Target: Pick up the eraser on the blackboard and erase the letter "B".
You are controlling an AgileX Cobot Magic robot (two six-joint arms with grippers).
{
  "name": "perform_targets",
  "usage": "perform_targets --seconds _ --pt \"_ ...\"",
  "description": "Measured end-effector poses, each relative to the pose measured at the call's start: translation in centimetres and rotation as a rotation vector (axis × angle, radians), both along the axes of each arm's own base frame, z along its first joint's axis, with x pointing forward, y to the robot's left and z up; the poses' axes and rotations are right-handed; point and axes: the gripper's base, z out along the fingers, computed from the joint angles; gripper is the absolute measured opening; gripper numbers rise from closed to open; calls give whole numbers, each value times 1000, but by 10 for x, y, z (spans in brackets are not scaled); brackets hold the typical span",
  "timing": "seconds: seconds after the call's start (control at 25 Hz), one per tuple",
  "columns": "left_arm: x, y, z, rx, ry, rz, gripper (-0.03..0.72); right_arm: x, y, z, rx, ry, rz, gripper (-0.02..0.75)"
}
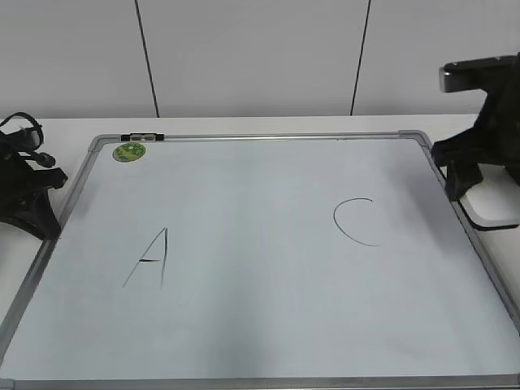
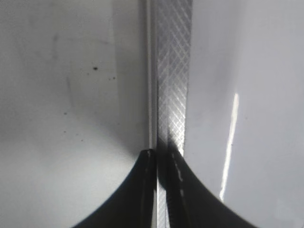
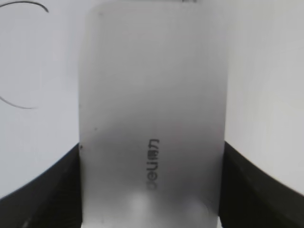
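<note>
While the right gripper point(image 3: 152, 190) pinches the eraser point(image 3: 152, 104) at the board's point(image 1: 268, 341) right edge, no B shows; the left gripper point(image 2: 161, 156), pressed together, should idle by the left edge.

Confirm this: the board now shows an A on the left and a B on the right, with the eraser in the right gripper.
Not quite. The exterior view shows the letter right of the A is an open curved C, not a B. The right gripper does hold the eraser.

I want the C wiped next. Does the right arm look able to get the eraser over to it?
Probably yes: the right gripper holds the eraser, and bare board lies between it and the C.
</note>
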Motion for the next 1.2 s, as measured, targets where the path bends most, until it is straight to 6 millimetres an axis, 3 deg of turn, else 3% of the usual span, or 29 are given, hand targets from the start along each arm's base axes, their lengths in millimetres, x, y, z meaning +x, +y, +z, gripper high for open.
perform_targets --seconds 0.8,1.2 --pt "0 0 0 -3 0 2 29 27 -8 -76 49 26 -83 526" --pt "0 0 0 -3 0 2 29 31 -8 -81 40 4 -73 526"
